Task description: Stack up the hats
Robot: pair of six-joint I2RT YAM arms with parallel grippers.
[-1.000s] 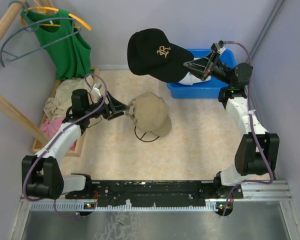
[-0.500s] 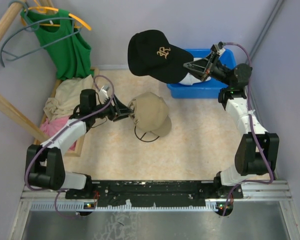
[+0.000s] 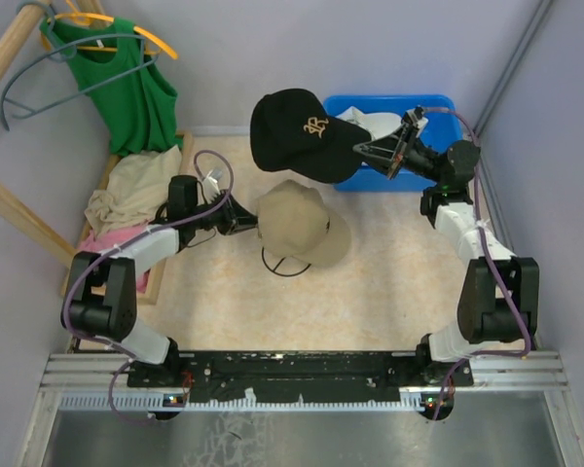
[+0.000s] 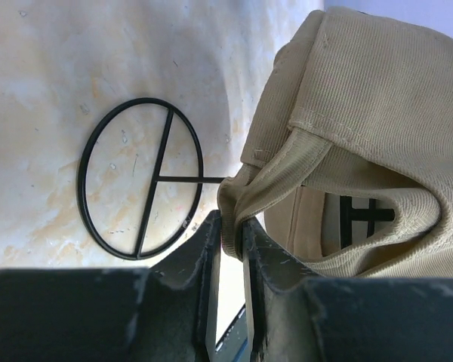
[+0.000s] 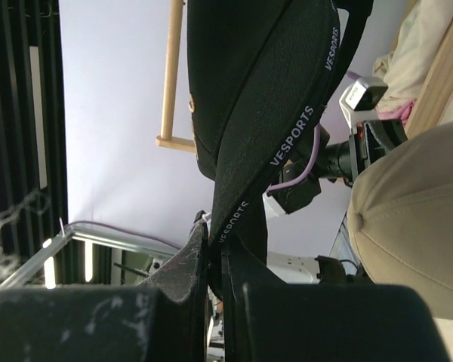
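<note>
A tan hat [image 3: 297,226] sits mid-table over a dark wire frame [image 3: 284,265], its brim pointing right. My left gripper [image 3: 244,222] is at the hat's left rear edge. In the left wrist view, the left gripper [image 4: 232,232] is shut on a fold of the tan hat [image 4: 362,113] at its back opening. My right gripper [image 3: 360,148] holds a black hat [image 3: 297,131] with a gold logo in the air, above and behind the tan one. The right wrist view shows the right gripper [image 5: 215,253] shut on the black hat [image 5: 257,90] at its rim. A white hat [image 3: 373,122] lies in the blue bin [image 3: 438,103].
The wire frame's ring [image 4: 140,177] rests on the table beside the left fingers. A wooden tray [image 3: 154,282] with beige cloth [image 3: 127,185] and pink cloth sits at the left edge. A green top [image 3: 127,83] hangs on a hanger at the back left.
My left gripper reached right and closed on the tan hat's rear edge; the hat shifted right and its brim swung out. The black hat came slightly lower and nearer.
</note>
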